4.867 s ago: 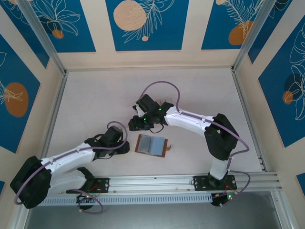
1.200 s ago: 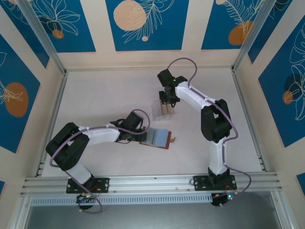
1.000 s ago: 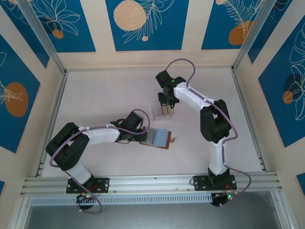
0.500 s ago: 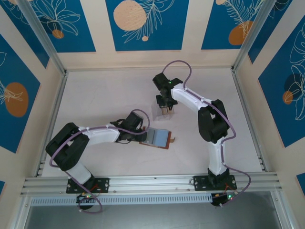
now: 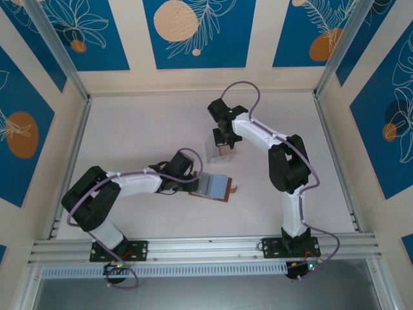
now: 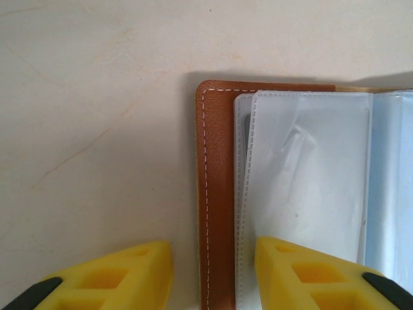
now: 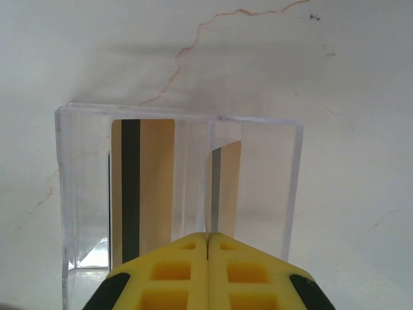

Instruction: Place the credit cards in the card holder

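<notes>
We find the card holder (image 5: 214, 187) lying open on the desk (image 5: 129, 129), pale sleeves facing up. The left end effector (image 6: 213, 276) is released at the holder's left edge. One of its fingers (image 6: 106, 278) is over bare desk and the other is over the sleeves, with the brown stitched border between them.

Beyond the holder, apart from it, stands a clear slotted stand (image 7: 64, 194). The credit cards (image 7: 151, 187) sit upright in its slots, none in the holder. The right end effector (image 7: 208, 268) is clenched directly above the stand. We cannot tell whether a card edge is pinched between its fingers.
</notes>
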Robot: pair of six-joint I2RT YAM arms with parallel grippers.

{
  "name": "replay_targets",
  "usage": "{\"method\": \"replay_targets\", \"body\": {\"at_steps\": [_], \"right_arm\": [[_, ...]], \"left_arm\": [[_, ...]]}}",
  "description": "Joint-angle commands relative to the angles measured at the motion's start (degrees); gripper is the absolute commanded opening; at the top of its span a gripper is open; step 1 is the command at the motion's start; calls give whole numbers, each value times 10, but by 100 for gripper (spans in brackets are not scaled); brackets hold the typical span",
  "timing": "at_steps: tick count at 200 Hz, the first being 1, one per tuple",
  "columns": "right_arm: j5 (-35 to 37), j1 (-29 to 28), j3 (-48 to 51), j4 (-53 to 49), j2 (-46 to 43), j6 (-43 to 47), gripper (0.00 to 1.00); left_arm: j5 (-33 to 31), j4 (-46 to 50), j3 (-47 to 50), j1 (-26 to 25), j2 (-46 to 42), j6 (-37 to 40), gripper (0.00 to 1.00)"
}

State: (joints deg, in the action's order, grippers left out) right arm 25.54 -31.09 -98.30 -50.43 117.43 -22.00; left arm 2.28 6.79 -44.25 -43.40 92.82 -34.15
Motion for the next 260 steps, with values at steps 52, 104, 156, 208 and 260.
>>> {"method": "replay_targets", "body": {"at_steps": [52, 104, 156, 208, 260], "right_arm": [[-41, 13, 32, 19, -98, 8, 0], [-96, 7, 100, 67, -197, -6, 0], [-216, -9, 264, 171, -323, -49, 0], [-309, -37, 452, 327, -424, -127, 0], [-302, -77, 549, 449, -416, -192, 0]], "left_arm": [[5, 7, 39, -22, 15, -13, 39], [-8, 3, 66, -46, -5, -40, 38], [-27, -3, 87, -81, -23, -80, 35], [-49, 3, 102, -125, -33, -124, 34], [-86, 34, 122, -126, -78, -151, 34]]}}
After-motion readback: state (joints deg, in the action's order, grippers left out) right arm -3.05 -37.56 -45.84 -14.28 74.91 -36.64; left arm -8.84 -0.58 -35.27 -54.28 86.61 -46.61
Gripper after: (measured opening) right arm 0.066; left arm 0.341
